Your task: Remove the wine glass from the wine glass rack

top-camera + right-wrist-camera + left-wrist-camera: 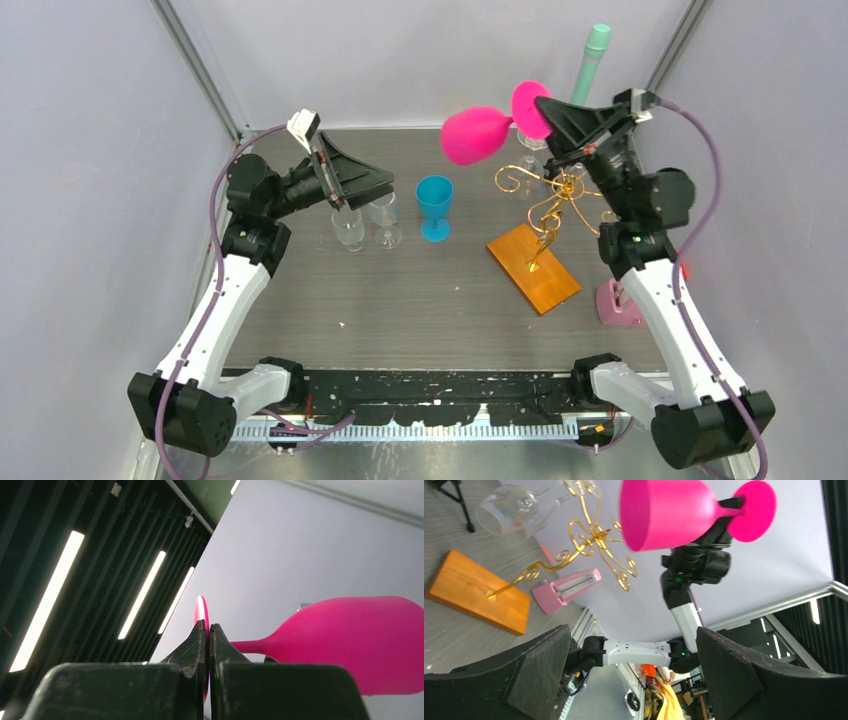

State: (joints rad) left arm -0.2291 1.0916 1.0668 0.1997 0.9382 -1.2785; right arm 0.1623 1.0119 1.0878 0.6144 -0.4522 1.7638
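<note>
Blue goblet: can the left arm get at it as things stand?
Probably yes: the left gripper hangs open and empty beside the blue goblet; two clear glasses stand close by.

Tabletop: dark, wood-grained. One teal goblet stands upright near centre. Two clear stemmed glasses stand upright just beside each other, left of the goblet. Pink wedge-shaped block at the right edge (make unclear). Mint-green cylinder rises at the far side.
</note>
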